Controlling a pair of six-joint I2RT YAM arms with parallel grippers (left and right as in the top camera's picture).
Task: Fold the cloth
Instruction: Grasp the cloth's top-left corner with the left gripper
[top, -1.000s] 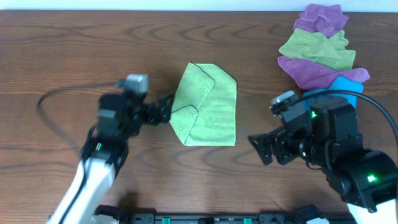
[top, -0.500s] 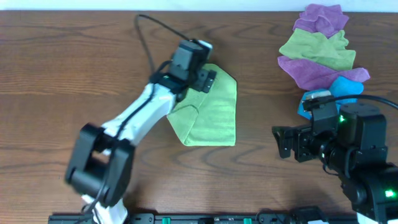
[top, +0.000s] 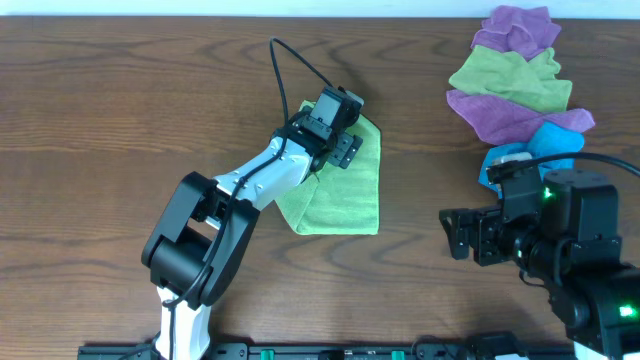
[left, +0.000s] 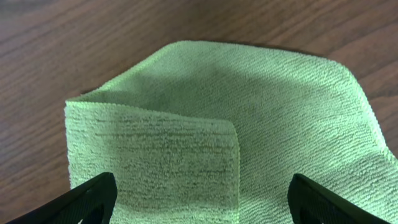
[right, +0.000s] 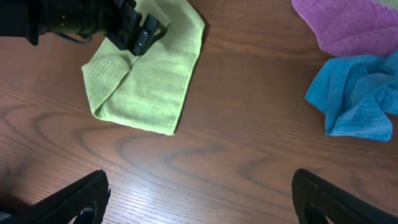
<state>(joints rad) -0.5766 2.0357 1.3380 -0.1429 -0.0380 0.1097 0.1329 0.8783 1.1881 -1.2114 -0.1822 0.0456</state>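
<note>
A light green cloth (top: 345, 190) lies partly folded in the middle of the table, one corner flap turned over onto it. It fills the left wrist view (left: 249, 124) and shows at the upper left of the right wrist view (right: 155, 81). My left gripper (top: 337, 150) hovers open over the cloth's upper left part, its fingertips (left: 199, 205) spread wide over the folded flap (left: 155, 162). My right gripper (top: 460, 235) is open and empty over bare wood, to the right of the cloth; its fingertips (right: 199, 199) show only table between them.
A pile of purple and green cloths (top: 515, 70) lies at the back right, with a blue cloth (top: 545, 145) in front of it, also in the right wrist view (right: 357, 93). The left arm's cable (top: 300, 65) loops over the table.
My left arm has swung from the cloth's left side up over its top left corner and stretched out there. My right arm has drawn back a little to the right.
</note>
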